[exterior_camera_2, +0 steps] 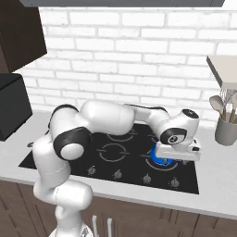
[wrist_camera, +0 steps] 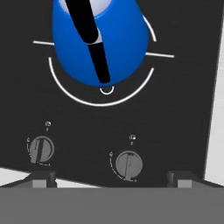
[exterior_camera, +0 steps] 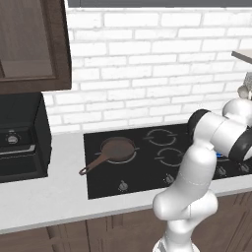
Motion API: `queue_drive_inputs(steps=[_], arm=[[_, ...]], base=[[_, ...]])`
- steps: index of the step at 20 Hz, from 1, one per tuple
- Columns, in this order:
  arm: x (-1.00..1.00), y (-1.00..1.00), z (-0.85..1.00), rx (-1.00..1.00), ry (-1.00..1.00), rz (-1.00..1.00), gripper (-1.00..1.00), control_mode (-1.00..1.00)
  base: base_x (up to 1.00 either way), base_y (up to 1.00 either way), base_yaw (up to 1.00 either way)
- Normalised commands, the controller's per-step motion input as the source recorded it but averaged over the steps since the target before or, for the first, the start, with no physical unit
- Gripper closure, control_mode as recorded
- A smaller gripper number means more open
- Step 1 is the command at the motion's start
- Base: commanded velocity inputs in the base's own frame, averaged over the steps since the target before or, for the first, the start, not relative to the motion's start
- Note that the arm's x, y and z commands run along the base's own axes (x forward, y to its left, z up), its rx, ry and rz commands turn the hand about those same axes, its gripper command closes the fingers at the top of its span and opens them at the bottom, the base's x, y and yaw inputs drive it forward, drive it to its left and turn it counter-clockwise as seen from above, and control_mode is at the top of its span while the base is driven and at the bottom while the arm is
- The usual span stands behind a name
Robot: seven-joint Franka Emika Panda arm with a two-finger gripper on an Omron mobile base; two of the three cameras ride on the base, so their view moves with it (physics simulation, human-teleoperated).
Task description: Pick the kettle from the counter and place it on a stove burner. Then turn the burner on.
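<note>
The bright blue kettle (wrist_camera: 103, 43) with its black handle stands on a front burner ring (wrist_camera: 83, 99) of the black stove (exterior_camera: 147, 170). A patch of the blue kettle (exterior_camera_2: 161, 161) shows under my hand in the right base view, and a sliver of the kettle (exterior_camera: 220, 155) shows past the forearm in the left base view. My gripper (wrist_camera: 111, 179) hangs above the stove's front edge, open, with nothing between its fingertips (wrist_camera: 41, 177). Two round knobs (wrist_camera: 127, 165) lie between the fingertips and the kettle. The pale counter (exterior_camera: 49, 202) surrounds the stove.
A brown long-handled skillet (exterior_camera: 117, 150) sits on the far left burner. A grey utensil pot (exterior_camera_2: 226, 131) stands on the counter right of the stove. A black appliance (exterior_camera: 19, 142) stands at the far left, and a dark wall cabinet (exterior_camera: 29, 44) hangs above it.
</note>
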Motion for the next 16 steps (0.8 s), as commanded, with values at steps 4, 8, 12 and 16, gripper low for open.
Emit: queue_drive_inputs(steps=[4, 8, 12, 16], arm=[[-0.08, -0.21, -0.08, 0.06, 0.02, -0.02, -1.00, -1.00], [-0.13, -0.01, -0.45, 0.02, 0.00, 0.00, -1.00, -1.00], [-0.01, 0.00, -0.68, 0.00, 0.03, 0.00, -1.00, -1.00], [0.00, 0.00, -0.64, 0.00, 0.01, 0.00, -1.00, -1.00]], base=[[0.00, 0.00, 0.00], [0.00, 0.00, 0.00], [0.00, 0.00, 0.00], [0.00, 0.00, 0.00]])
